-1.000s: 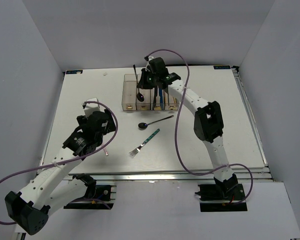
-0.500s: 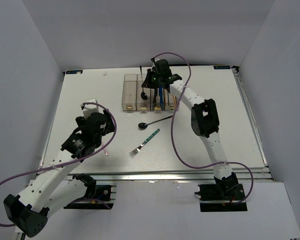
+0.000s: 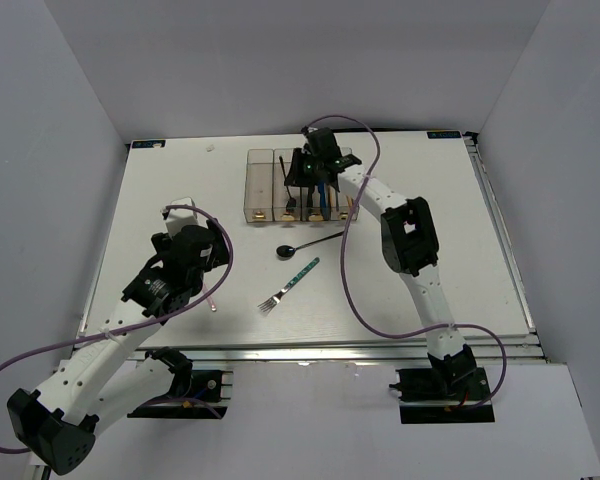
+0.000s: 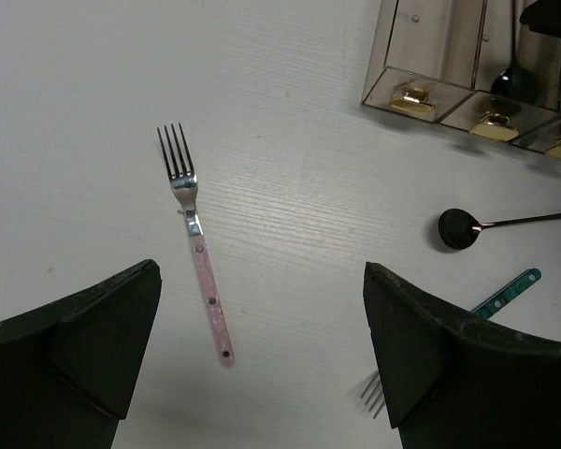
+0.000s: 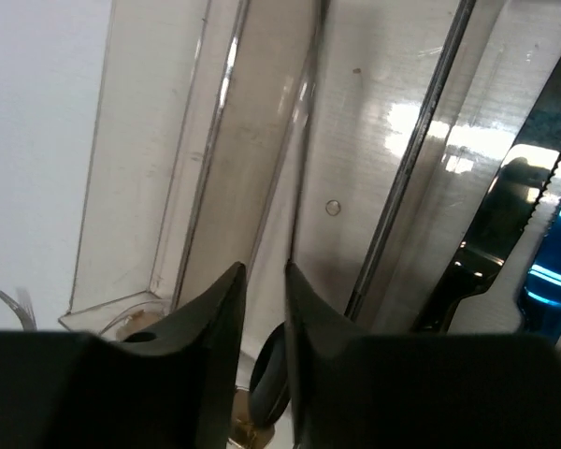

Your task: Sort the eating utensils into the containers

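The containers (image 3: 260, 186) are four joined clear bins at the back middle. My right gripper (image 3: 299, 172) reaches into the second bin, its jaws a narrow gap apart (image 5: 265, 271). A black spoon (image 5: 271, 379) lies in that bin, bowl at the yellow-label end, with its thin handle running past my right finger. A black knife (image 5: 500, 220) and a blue knife (image 5: 553, 267) are in the bin beside it. My left gripper (image 4: 262, 276) is wide open and empty, above a pink-handled fork (image 4: 206, 285) on the table. A second black spoon (image 3: 300, 246) and a teal-handled fork (image 3: 292, 283) lie mid-table.
The leftmost bin (image 4: 421, 42) holds nothing. Purple cables loop from both arms. White walls enclose the table on three sides. The spoon (image 4: 463, 227) and teal fork handle (image 4: 510, 292) lie to the right of my left gripper.
My right gripper lowered the black spoon from above the bins into the second bin. My left arm shifted slightly, then held still.
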`<state>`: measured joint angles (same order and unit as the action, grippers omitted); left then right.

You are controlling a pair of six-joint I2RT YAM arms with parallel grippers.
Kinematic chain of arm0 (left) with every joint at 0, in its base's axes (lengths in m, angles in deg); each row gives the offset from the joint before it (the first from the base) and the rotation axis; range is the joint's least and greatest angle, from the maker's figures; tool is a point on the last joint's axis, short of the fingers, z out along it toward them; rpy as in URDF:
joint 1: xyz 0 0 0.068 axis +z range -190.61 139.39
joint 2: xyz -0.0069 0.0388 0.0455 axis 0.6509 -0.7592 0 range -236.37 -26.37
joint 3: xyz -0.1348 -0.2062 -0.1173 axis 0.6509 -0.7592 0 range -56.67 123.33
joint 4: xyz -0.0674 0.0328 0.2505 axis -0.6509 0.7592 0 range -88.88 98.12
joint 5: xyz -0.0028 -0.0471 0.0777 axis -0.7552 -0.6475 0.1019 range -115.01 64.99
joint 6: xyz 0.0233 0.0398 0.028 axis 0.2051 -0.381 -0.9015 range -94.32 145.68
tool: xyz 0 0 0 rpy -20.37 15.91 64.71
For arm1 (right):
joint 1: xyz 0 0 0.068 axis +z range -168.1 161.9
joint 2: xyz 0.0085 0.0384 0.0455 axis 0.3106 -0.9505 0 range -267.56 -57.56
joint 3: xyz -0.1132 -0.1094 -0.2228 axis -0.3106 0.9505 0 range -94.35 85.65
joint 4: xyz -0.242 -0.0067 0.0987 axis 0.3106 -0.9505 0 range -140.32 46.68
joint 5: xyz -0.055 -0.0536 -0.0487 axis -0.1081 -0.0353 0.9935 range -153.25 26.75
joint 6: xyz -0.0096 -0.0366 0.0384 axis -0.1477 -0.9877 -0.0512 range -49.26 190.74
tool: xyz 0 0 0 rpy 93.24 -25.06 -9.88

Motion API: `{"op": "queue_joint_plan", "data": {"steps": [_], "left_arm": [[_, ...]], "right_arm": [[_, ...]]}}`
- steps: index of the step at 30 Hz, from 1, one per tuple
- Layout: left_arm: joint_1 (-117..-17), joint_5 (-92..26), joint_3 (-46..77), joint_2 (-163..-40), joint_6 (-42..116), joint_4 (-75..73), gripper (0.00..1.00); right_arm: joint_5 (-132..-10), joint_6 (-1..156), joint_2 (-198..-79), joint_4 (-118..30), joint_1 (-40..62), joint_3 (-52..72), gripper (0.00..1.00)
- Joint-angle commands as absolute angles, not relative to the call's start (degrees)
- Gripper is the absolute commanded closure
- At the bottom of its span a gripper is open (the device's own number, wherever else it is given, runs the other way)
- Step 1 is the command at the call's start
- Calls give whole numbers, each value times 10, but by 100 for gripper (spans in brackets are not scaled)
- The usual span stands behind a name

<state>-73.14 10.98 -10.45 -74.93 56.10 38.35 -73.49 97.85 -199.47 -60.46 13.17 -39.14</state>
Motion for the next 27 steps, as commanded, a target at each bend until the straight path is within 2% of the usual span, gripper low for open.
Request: {"op": "queue_joint_plan", "data": {"steps": [1, 6, 7, 10, 11, 13, 14, 20, 25, 27], "left_arm": [[-733, 106, -108, -738, 556, 372, 2], [-733, 106, -110, -735, 555, 370, 2], [-733, 106, -109, -736, 555, 371, 2], [-733, 108, -109, -737, 556, 371, 2], [-733, 108, -108, -737, 556, 371, 2], [-733, 108, -108, -740, 555, 370, 2], [-733, 106, -109, -742, 554, 369, 2], [-734, 86, -108, -758, 539, 356, 2], [-734, 1, -98, -820, 495, 302, 2], [-737, -39, -72, -892, 463, 296, 2]], "right_arm": [[-730, 965, -1921, -599, 136, -397, 69], [-722, 963, -1889, -624, 136, -411, 48], [-718, 964, -1880, -628, 137, -401, 46], [-650, 969, -1828, -659, 149, -371, 11], [-575, 980, -1794, -673, 153, -341, 11], [-519, 1008, -1756, -699, 157, -288, 11], [-489, 1032, -1715, -699, 157, -222, 11], [-394, 1106, -1579, -712, 159, -25, 11], [-379, 1139, -1473, -693, 150, 150, 11], [-413, 1125, -1408, -662, 129, 199, 11]]}}
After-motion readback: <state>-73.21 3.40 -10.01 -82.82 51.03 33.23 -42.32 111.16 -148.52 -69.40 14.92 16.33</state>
